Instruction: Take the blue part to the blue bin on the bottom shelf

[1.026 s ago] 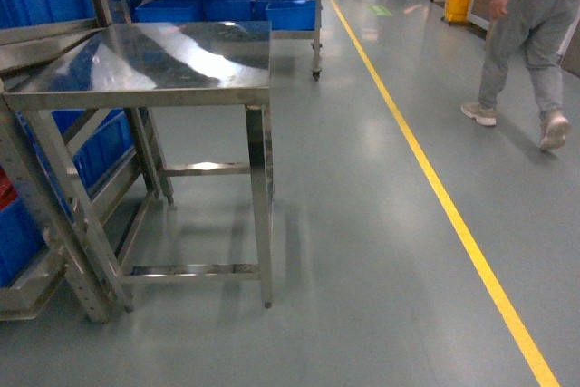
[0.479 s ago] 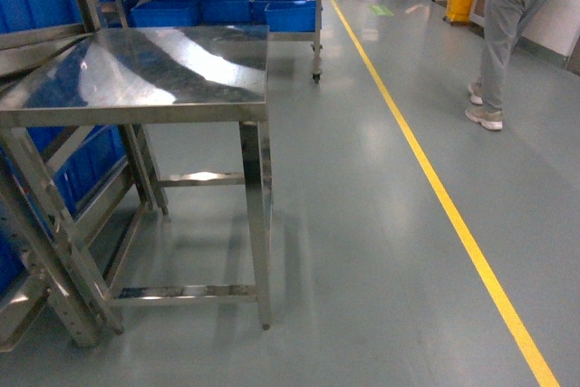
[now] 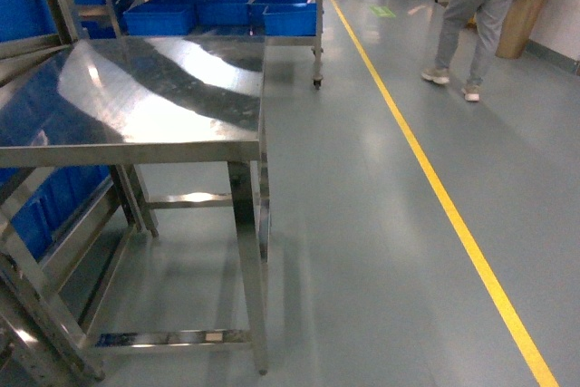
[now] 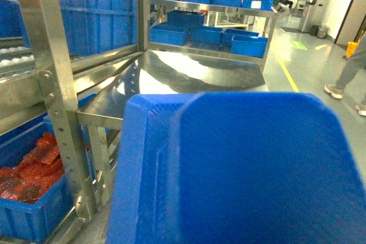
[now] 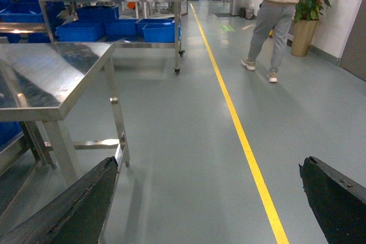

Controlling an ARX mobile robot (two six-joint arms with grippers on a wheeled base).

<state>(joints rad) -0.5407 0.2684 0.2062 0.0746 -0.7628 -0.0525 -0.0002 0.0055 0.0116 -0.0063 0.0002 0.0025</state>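
1. Since the earlier head frames, the stainless-steel table (image 3: pixel 163 106) has been brought closer and now fills the left of that view, while the walking person (image 3: pixel 471 15) has drawn farther down the aisle beyond the yellow floor line (image 3: pixel 435 188).
2. Left of the table, a rack upright (image 4: pixel 48 84) of perforated steel is seen, with a blue bin of red parts (image 4: pixel 28 181) low beside it.
3. In the left wrist view the smooth blue part, held by the left gripper, fills the foreground before the table.
4. Right of the table, the right gripper (image 5: pixel 211 198) is seen with its dark, rough-surfaced fingers (image 5: pixel 74 204) spread apart and nothing between them.
5. The blue part is in the left gripper, and a roller shelf can be made out at the left of the left wrist view.
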